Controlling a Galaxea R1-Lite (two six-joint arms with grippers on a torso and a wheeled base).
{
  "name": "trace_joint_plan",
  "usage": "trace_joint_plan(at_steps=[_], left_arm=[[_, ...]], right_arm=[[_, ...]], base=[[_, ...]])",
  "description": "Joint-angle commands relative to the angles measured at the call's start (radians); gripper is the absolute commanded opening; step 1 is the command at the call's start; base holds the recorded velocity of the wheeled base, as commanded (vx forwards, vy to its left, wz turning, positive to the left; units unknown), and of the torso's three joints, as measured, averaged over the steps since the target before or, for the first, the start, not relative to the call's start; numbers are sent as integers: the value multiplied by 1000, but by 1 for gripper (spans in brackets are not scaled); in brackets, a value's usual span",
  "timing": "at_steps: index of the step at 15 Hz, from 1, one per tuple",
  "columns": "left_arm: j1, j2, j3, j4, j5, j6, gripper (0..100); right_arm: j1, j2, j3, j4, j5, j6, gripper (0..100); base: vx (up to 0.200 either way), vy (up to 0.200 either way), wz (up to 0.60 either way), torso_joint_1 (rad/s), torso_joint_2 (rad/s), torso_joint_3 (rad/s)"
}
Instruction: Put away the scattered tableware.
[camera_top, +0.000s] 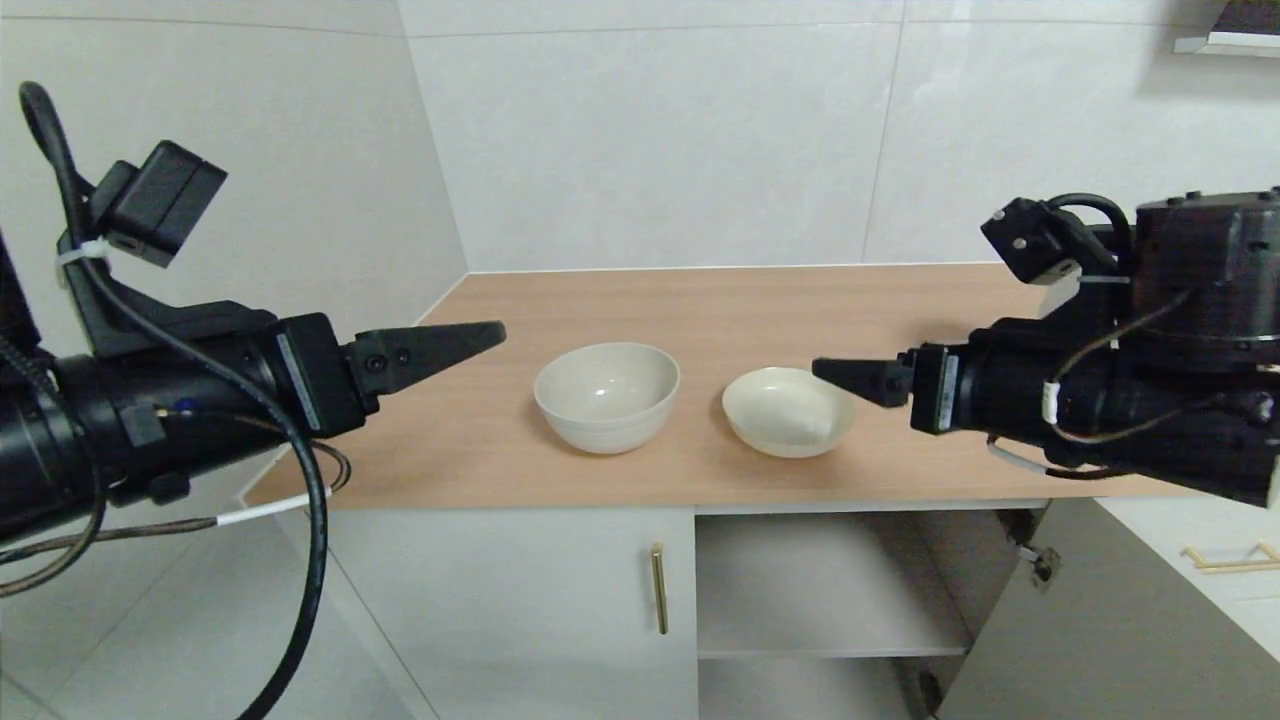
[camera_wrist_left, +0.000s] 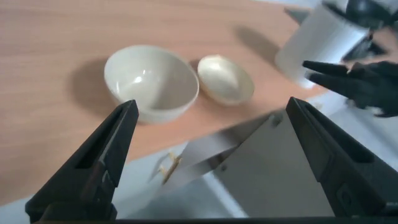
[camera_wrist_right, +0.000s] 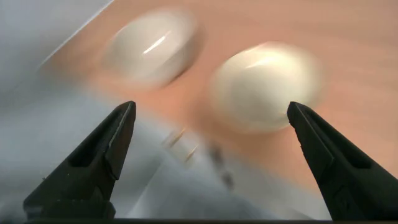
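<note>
Two cream bowls stand side by side on the wooden counter (camera_top: 760, 310). The larger, deeper bowl (camera_top: 606, 395) (camera_wrist_left: 151, 81) (camera_wrist_right: 151, 45) is on the left; the smaller, shallower bowl (camera_top: 788, 410) (camera_wrist_left: 226, 79) (camera_wrist_right: 267, 84) is on the right. My left gripper (camera_top: 485, 337) (camera_wrist_left: 212, 104) hovers open, above the counter's left part and left of the larger bowl. My right gripper (camera_top: 832, 372) (camera_wrist_right: 211, 106) is open too, its tips well clear of the smaller bowl, up and to its right. Neither holds anything.
Below the counter, a cabinet compartment (camera_top: 820, 580) with a shelf stands open, its door (camera_top: 1100, 620) swung out to the right. The closed door beside it has a gold handle (camera_top: 658, 588). A white cylindrical container (camera_wrist_left: 317, 40) stands at the counter's right. Tiled walls enclose the back and left.
</note>
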Motion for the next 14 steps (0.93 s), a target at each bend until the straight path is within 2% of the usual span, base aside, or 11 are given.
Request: trace_joint_plan(at_steps=[1,2,4,5,6,8,12,14], left_arm=[[1,70,-51,1,7,-22,100],[24,182,-146,13,64,-27,100],[24,288,-215,101,185,-27,100],[24,344,-248,151,213,-28,100],[24,381,-265,168,228,-42,100],[23,459,-321,173,248,-129,100],[13,548,-363,171,349,-134,100],[7,574,-372,171,355,-134,100]], right_arm=[[-11,139,-151,67,-126,36,100],[-36,208,-247,172,-209,62,100],[-60,252,-283,205,-215,117,100],[-62,266,-289,211,-215,119,100],[-62,280,-290,211,-218,120,100],[-62,289,-287,211,-232,123,100],[-62,286,-281,211,-232,123,100],[-62,286,-281,211,-232,123,100]], base=[[0,0,0,0,0,0],[0,0,0,0,0,0],[0,0,0,0,0,0],[0,0,0,0,0,0],[0,0,0,0,0,0],[0,0,0,0,0,0],[0,0,0,0,0,0],[0,0,0,0,0,0]])
